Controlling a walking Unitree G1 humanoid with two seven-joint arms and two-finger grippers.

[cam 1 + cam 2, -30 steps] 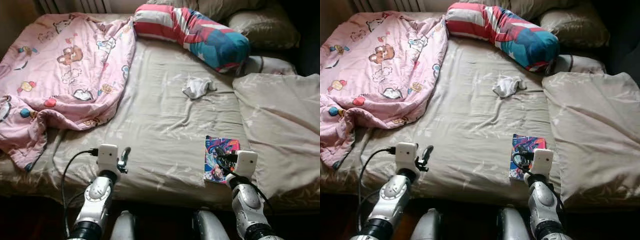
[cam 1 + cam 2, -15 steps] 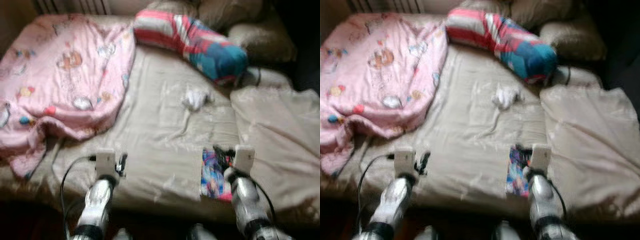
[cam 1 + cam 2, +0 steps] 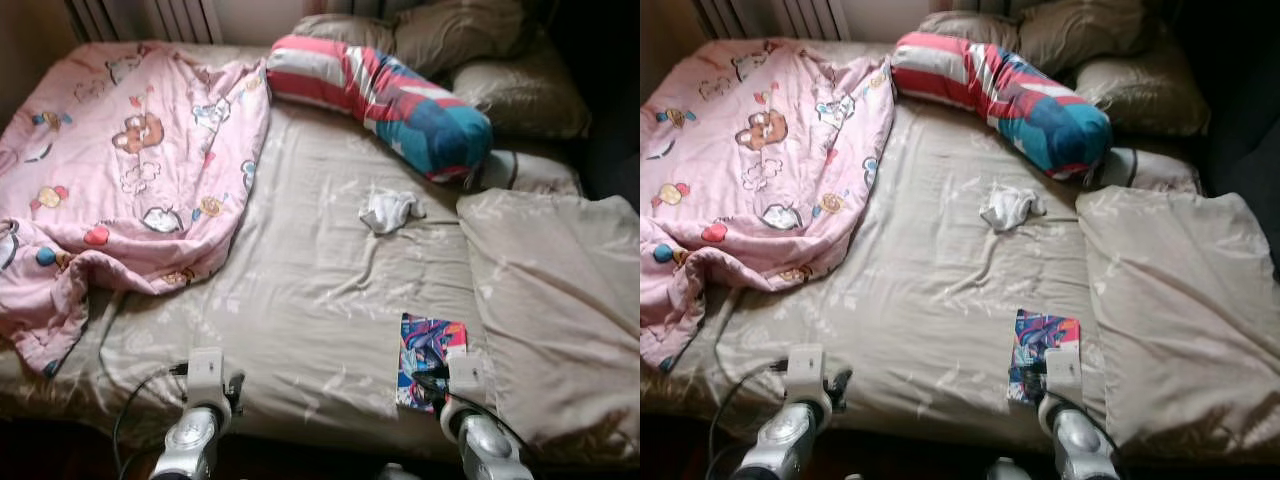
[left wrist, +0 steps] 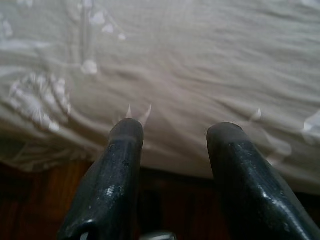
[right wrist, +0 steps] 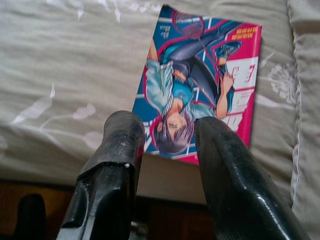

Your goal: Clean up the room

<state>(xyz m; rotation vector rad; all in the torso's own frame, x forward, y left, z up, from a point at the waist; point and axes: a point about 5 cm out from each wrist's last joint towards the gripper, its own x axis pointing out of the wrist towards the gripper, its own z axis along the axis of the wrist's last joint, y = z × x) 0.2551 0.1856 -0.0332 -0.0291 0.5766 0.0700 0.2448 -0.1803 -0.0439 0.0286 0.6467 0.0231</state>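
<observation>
Head views: Compared with one second ago, both arms sit lower in the picture and more of the bed's head end is in view. The whole scene has shifted, so this is camera motion; the objects on the bed [image 3: 330, 290] have not moved. The book [image 3: 430, 347] lies flat near the foot edge, beside the folded blanket [image 3: 560, 300]. The sock [image 3: 388, 210] lies mid-bed, below the striped pillow [image 3: 385, 95]. The pink quilt [image 3: 120, 170] covers the left side.

Left wrist view: The left gripper [image 4: 172, 145] is spread, empty, at the foot edge over bare sheet.

Right wrist view: The right gripper [image 5: 165, 145] is spread, holding nothing, its fingers framing the near edge of the book.

Judgement: No item is collected yet. The book is the likely first pickup.
</observation>
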